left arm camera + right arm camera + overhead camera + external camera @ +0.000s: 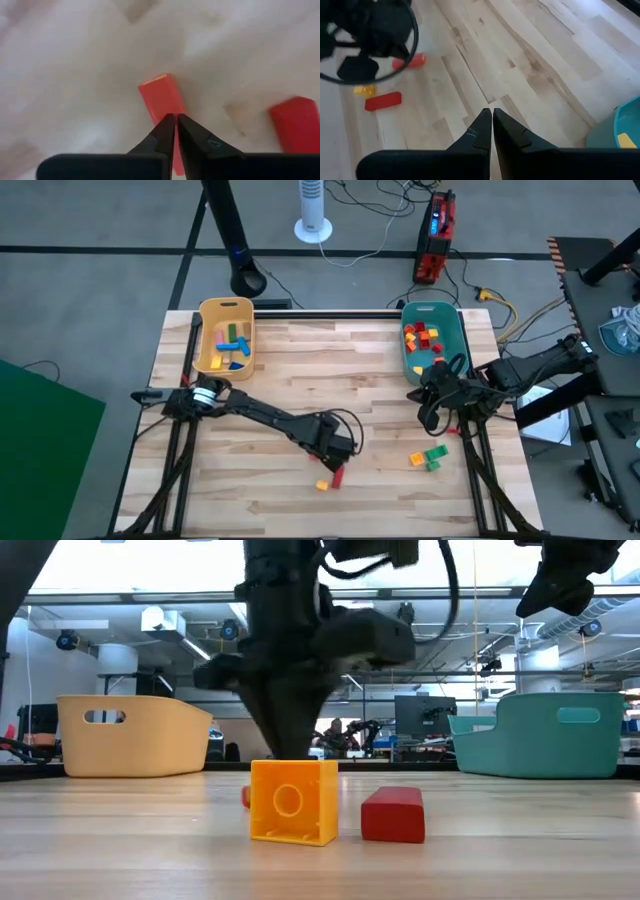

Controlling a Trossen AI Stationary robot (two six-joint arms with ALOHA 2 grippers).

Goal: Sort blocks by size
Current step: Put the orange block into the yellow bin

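Hovering low over a red-orange bar (161, 97) near the table's front edge, the left gripper (175, 120) had its fingers pressed together, empty, probably lining up a grasp. The right gripper (492, 116), likewise closed and empty, waited beside the teal bin (455, 330), which held short red and yellow blocks (421, 338). The yellow bin (205, 350) held long bars (232, 340).

The high view looks straight down on the whole bench (300, 370). The low view sits at bench level, very near a yellow block (293, 802), facing the room. The left wrist view hangs close over a red bar (162, 102); the right wrist view, farther off, shares that bar (408, 61).
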